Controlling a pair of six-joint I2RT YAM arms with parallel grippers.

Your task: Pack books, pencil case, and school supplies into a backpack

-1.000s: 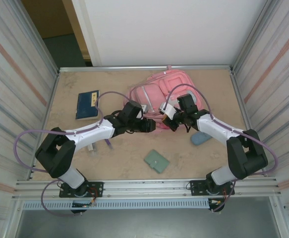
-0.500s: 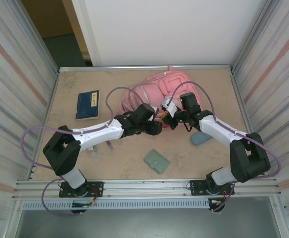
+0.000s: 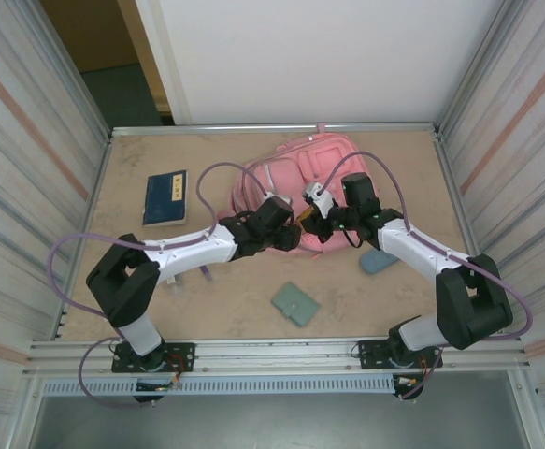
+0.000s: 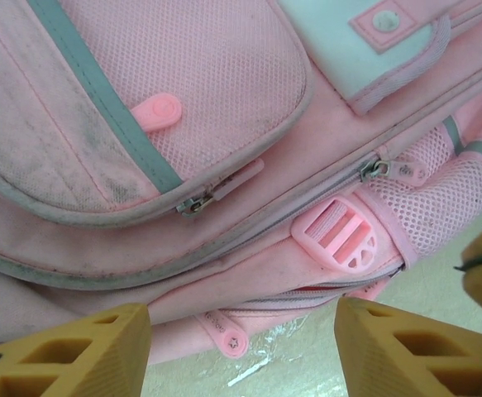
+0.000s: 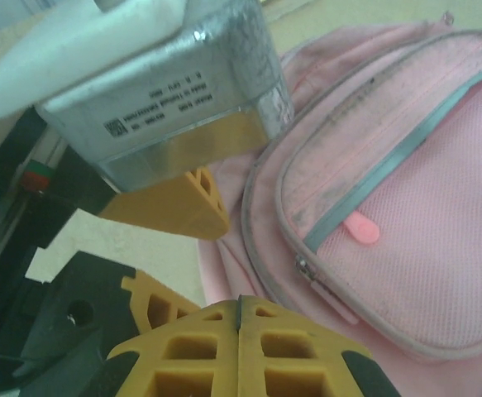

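Backpack packing on a sandy-tan bench (image 3: 403,159): a large pink fabric backpack (image 3: 295,178) lies flat toward the far edge, front pockets facing up. The left fingers (image 4: 67,351), yellow and blocky, hang over its near edge, spread wide with nothing between them. The right fingers (image 5: 224,327) face them from just beside, pressed together on nothing. A thin dark blue rectangular book (image 3: 164,196) lies well left of the backpack. A slate-blue soft pouch (image 3: 378,260) rests under the right arm, and a sage-green square folder (image 3: 295,304) sits nearer the arm bases.
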